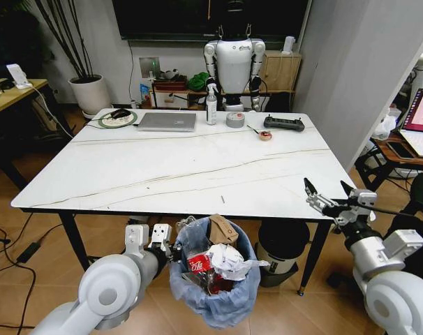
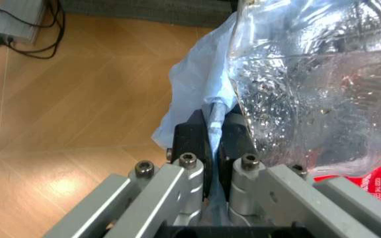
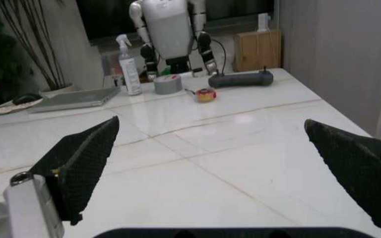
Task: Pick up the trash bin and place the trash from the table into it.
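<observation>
A closed grey laptop (image 1: 167, 121) lies at the counter's far edge, with a round green-rimmed plate (image 1: 117, 119) just beside it. A white spray bottle (image 1: 211, 105) stands upright near a grey tape roll (image 1: 235, 120). Further along lie a small red-and-yellow tape measure (image 1: 265, 135) and a black oblong controller (image 1: 283, 123). Behind stands a white humanoid robot figure (image 1: 234, 64).

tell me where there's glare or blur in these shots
Head view: the glossy table carries soft ceiling reflections, and the picture bends at the corners. Left wrist view: the clear plastic bottle in the bin sparkles with highlights and the wooden floor shows a bright patch. Right wrist view: the right gripper's fingers are blurred close up, with a glare spot on the tabletop.
</observation>
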Motion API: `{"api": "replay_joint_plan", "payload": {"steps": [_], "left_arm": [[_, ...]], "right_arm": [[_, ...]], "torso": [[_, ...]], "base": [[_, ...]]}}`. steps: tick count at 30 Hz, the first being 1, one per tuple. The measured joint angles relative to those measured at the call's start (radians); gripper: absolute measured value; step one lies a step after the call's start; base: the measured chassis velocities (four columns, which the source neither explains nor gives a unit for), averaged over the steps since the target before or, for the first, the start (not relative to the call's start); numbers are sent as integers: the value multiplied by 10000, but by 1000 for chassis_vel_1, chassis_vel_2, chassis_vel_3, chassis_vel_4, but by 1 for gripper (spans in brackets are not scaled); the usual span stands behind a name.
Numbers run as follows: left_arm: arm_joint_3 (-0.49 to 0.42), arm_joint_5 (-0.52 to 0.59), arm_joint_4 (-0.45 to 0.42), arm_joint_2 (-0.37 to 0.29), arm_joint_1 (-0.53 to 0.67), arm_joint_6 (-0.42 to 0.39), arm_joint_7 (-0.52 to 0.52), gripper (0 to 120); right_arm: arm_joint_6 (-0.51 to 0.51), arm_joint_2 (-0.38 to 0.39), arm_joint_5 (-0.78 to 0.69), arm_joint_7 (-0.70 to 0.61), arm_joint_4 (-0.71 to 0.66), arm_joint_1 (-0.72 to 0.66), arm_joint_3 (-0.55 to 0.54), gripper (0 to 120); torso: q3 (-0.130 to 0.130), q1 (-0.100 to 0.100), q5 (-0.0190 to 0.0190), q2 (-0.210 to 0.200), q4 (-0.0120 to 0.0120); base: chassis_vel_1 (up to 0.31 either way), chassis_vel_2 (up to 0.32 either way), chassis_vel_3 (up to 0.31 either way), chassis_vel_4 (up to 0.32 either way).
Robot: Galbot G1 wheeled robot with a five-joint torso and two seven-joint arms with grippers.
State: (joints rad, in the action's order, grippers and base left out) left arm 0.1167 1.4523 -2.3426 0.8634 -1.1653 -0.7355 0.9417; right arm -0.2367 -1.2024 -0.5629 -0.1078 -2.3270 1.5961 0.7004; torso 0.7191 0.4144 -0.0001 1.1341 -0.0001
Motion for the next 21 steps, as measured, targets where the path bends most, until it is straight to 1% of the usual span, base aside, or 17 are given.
{"api": "replay_joint_plan", "payload": {"steps": [2, 5, 6, 10, 19, 21], "left_arm": [[14, -43, -20, 29, -40, 0, -28, 0], [13, -250, -67, 44, -110, 0, -145, 0], [13, -250, -67, 44, -110, 0, -145, 0], [-16, -823, -73, 129, -311, 0, -452, 0], [-13, -1068, -176, 194, -563, 0, -484, 0], [39, -1149, -202, 207, -649, 0, -471, 0]], "right_arm": [[5, -448, 361, 172, -32, 239, -71, 100], [27, -681, 610, 296, -80, 391, -116, 100], [27, -681, 610, 296, -80, 391, -116, 100], [112, -805, 732, 345, -274, 687, -128, 100], [351, -941, 965, 432, -495, 1284, -73, 100], [478, -1023, 1177, 464, -541, 1547, -212, 100]], "torso": [[1, 0, -2, 0, 1], [1, 0, 0, 0, 2], [1, 0, 0, 0, 2], [1, 0, -1, 0, 2], [-8, -9, 0, -18, 1], [-63, -63, 0, -128, 1]], "base": [[0, 0, 0, 0], [0, 0, 0, 0], [0, 0, 0, 0], [0, 0, 0, 0], [0, 0, 0, 0], [0, 0, 0, 0]]}}
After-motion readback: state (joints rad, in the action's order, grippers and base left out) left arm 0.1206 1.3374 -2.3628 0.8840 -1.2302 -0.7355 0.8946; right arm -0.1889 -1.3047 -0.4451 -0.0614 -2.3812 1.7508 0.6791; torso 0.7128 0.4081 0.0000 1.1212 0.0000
